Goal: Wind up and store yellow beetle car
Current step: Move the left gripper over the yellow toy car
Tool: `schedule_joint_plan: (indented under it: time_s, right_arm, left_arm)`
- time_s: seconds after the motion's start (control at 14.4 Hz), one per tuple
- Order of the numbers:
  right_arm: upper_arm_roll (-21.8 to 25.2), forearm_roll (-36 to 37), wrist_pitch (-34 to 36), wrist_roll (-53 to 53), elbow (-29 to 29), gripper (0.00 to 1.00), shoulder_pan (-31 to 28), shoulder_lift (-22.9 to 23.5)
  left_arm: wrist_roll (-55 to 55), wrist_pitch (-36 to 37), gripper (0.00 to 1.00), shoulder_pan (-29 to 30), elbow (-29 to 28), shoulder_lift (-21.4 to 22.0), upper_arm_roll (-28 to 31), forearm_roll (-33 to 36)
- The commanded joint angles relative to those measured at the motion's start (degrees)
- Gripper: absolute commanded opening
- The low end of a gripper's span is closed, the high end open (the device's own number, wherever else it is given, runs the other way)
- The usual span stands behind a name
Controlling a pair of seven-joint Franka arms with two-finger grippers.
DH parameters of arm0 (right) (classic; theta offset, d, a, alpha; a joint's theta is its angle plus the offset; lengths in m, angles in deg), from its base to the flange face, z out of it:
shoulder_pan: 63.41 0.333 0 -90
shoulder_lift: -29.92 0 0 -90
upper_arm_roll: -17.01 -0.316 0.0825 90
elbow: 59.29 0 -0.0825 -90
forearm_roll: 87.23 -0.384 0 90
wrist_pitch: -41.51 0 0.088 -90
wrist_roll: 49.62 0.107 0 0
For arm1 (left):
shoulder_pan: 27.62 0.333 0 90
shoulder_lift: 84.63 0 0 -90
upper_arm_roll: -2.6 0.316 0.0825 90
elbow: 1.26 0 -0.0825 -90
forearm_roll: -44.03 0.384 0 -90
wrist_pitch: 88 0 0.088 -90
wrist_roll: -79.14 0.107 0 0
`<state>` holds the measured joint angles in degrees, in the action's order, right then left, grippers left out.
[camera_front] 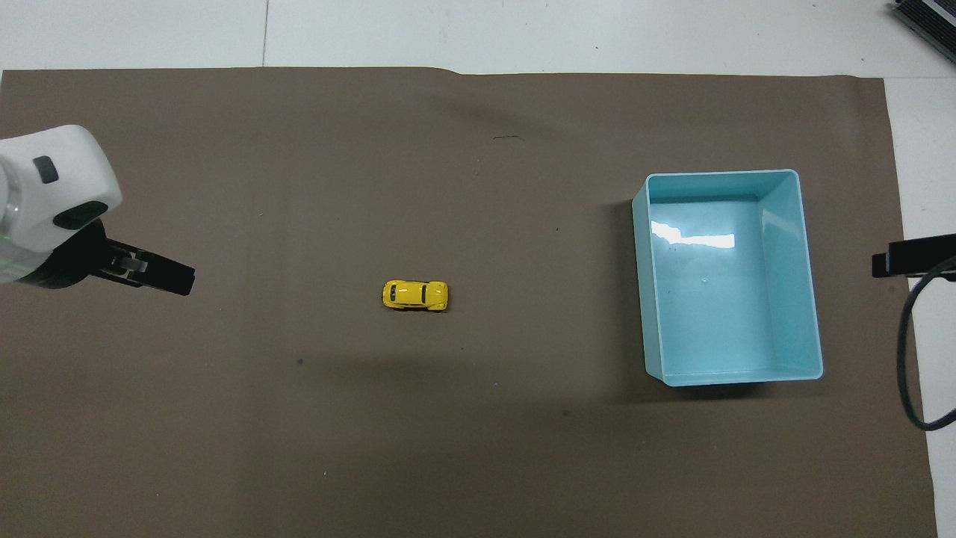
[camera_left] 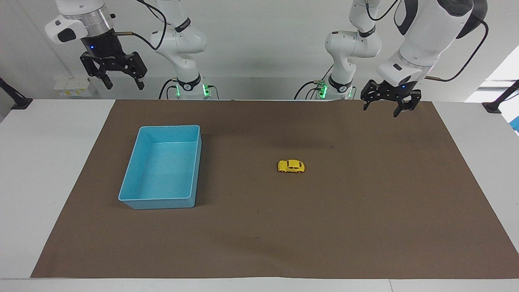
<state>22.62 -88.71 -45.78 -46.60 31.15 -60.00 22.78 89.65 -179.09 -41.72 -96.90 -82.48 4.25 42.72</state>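
The yellow beetle car [camera_left: 291, 166] [camera_front: 415, 295] sits on its wheels near the middle of the brown mat, untouched. My left gripper [camera_left: 381, 108] [camera_front: 168, 278] hangs open in the air over the mat, toward the left arm's end, well apart from the car. My right gripper [camera_left: 124, 84] [camera_front: 885, 264] waits open, raised high over the right arm's end of the table, with nothing between its fingers.
A light blue bin [camera_left: 138, 198] [camera_front: 812, 299] stands on the brown mat [camera_left: 365, 227] toward the right arm's end, with nothing in it. A black cable [camera_front: 907, 359] loops down by the right gripper.
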Motion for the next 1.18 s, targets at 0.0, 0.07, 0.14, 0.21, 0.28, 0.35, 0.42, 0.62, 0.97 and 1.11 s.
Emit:
schedule_joint_plan:
  time_s: [0.0, 0.07, 0.14, 0.21, 0.28, 0.35, 0.42, 0.62, 0.97, 1.11]
  right_arm:
    - [-0.2, -0.4, 0.5, -0.8, 1.1, 1.0, -0.3, -1.1]
    - [-0.2, -0.4, 0.5, -0.8, 1.0, 1.0, -0.3, -1.1]
    - [-0.2, -0.4, 0.5, -0.8, 1.0, 1.0, -0.3, -1.1]
    - [-0.2, -0.4, 0.5, -0.8, 1.0, 1.0, -0.3, -1.1]
    - [-0.2, -0.4, 0.5, -0.8, 1.1, 1.0, -0.3, -1.1]
    - [-0.2, -0.4, 0.5, -0.8, 1.0, 1.0, -0.3, -1.1]
    - [-0.2, -0.4, 0.5, -0.8, 1.0, 1.0, -0.3, -1.1]
    - [-0.2, -0.4, 0.5, -0.8, 1.1, 1.0, -0.3, -1.1]
    - [-0.2, -0.4, 0.5, -0.8, 1.0, 1.0, -0.3, -1.1]
    - [-0.2, -0.4, 0.5, -0.8, 1.0, 1.0, -0.3, -1.1]
  left_arm:
    - [2.6, -4.6, 1.0, -3.1, -3.5, 0.7, 0.9, -0.2]
    - [2.9, -5.8, 1.0, -3.6, -4.1, 0.6, 0.9, -0.2]
    - [3.9, -6.5, 1.0, -4.1, -4.3, 0.3, 0.9, -0.2]
    - [6.3, -7.3, 1.0, -5.0, -4.8, -0.2, 0.9, -0.2]
    - [9.9, -8.6, 1.0, -5.5, -5.2, -0.8, 0.9, -0.2]
    - [13.3, -9.8, 1.0, -5.7, -5.7, -1.0, 0.9, -0.2]
    - [16.0, -11.0, 1.0, -6.0, -6.6, -1.0, 0.9, -0.2]
    - [17.4, -14.2, 1.0, -8.7, -8.3, -2.3, 0.9, -0.2]
    - [17.5, -19.2, 1.0, -12.9, -9.3, -5.6, 0.9, -0.1]
    - [20.8, -21.0, 1.0, -14.5, -9.3, -8.0, 0.9, -0.1]
